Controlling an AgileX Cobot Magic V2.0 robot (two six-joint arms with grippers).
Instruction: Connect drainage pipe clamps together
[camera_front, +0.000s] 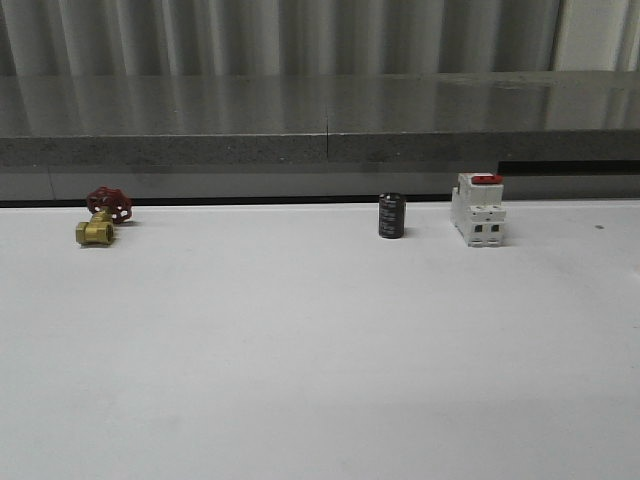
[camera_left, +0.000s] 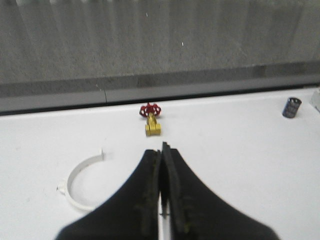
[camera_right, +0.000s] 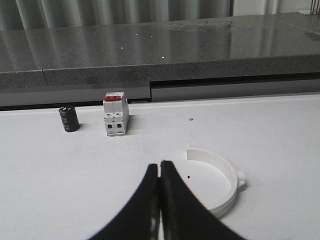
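Note:
One white half-ring drainage pipe clamp (camera_left: 79, 176) lies flat on the white table in the left wrist view, apart from my left gripper (camera_left: 161, 150), which is shut with nothing between its black fingers. In the right wrist view the other white half-ring clamp (camera_right: 224, 180) lies on the table close beside my right gripper (camera_right: 159, 167), partly hidden behind one finger. That gripper is shut and holds nothing.
Along the table's far edge stand a brass valve with a red handwheel (camera_front: 101, 217), a small black cylinder (camera_front: 391, 216) and a white breaker with a red top (camera_front: 477, 208). Behind them runs a grey stone ledge (camera_front: 320, 120).

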